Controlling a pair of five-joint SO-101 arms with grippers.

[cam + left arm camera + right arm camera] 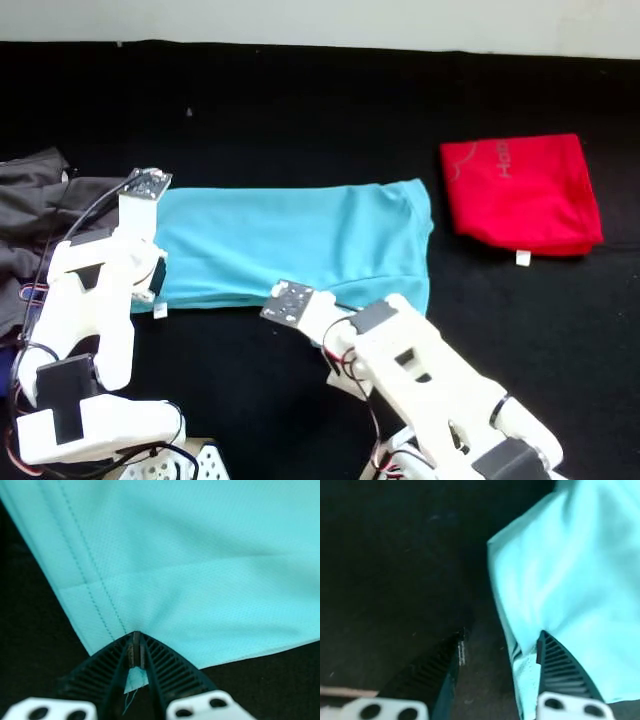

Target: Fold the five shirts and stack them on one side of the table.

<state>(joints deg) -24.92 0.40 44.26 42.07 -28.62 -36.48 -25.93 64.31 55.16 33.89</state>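
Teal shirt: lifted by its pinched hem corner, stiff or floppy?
Likely floppy: the teal shirt lies flat in thin folded layers, so it should drape below the left gripper. Probably light; the fine mesh knit may slide over the black table.

free: far table (300, 100) | blocked: teal shirt (300, 240) mid, red shirt (522, 192) rt, dark pile (25, 210) lt

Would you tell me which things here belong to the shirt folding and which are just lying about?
Job: teal shirt; folded red shirt; dark grey clothes; left gripper, shut on the teal shirt's corner; right gripper, open at its edge.
Lying about: black table.
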